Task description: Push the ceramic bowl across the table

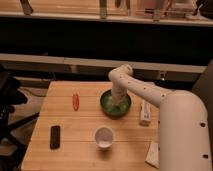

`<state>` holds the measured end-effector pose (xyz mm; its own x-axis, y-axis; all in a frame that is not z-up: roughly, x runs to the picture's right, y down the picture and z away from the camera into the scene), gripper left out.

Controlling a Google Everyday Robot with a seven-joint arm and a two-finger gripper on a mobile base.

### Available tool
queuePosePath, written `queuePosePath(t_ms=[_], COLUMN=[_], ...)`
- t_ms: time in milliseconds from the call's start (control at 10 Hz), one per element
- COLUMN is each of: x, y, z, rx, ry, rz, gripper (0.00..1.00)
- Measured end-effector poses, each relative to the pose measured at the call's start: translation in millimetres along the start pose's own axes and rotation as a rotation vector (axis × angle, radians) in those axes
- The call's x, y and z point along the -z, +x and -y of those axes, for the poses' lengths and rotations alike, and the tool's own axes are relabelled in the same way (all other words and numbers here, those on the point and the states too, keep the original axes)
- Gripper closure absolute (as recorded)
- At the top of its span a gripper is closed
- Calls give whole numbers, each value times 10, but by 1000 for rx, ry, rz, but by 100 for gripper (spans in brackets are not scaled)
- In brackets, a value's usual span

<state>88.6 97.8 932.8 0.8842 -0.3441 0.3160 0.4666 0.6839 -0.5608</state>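
The ceramic bowl [106,107] stands upright with its mouth facing up, and being round it shows no long axis. It sits toward the far side of the worktop [75,127], a little right of the middle, between a red object [75,101] on its left and a white box [145,112] on its right, with a white cup [104,136] nearer the camera. The hand [118,103] reaches down from the arm's far side into the bowl's hollow, so the bowl lies around and under it; I cannot tell whether the hand is spread or pressed together.

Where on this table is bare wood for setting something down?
Bare: on the table, the far-left corner beyond the red object; the strip between black device and white cup. Crowded: right side, where the pincer is at the ceramic bowl beside a white box.
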Motion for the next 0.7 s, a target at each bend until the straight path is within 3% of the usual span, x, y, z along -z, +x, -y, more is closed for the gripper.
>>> queuePosePath(t_ms=[700], x=[-36], y=[-144], z=[65], rx=[94], ry=[-38], rz=[-8], gripper=[100])
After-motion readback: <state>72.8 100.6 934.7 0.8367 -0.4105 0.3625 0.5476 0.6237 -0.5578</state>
